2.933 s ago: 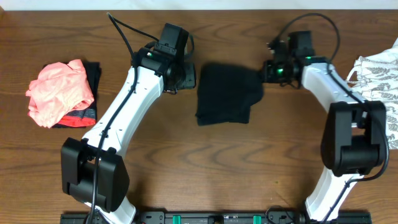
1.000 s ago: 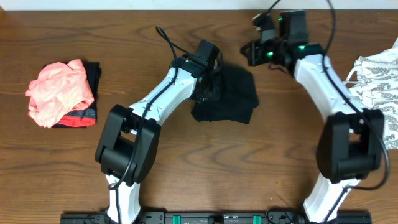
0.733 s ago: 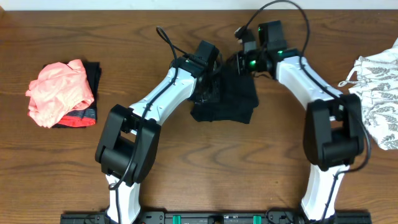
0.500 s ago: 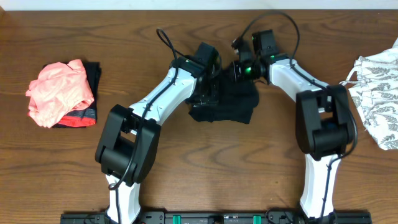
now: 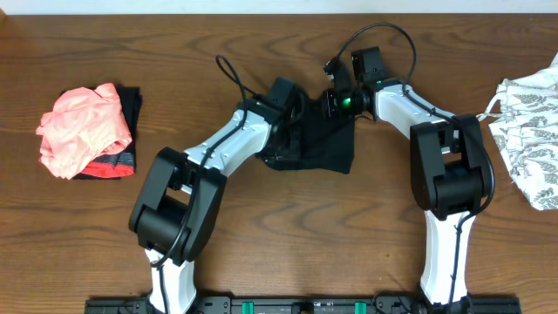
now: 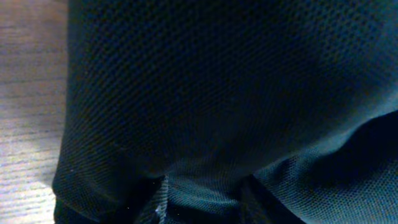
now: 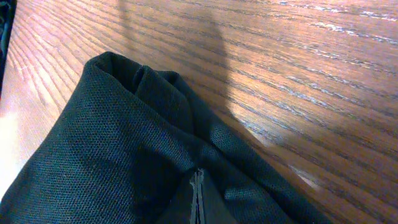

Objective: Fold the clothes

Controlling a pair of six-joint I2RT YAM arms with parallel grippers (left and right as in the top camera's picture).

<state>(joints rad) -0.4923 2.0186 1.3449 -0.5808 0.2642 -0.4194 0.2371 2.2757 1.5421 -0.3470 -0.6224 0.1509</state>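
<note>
Under the left claw lies black garment, pinched by right claw.

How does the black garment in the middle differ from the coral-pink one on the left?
The black garment is plain and dark; the coral-pink garment is bright. The black garment lies rather flat at mid-table; the coral-pink garment is crumpled at the left, on a dark cloth. Both are soft fabric on the wooden table.
</note>
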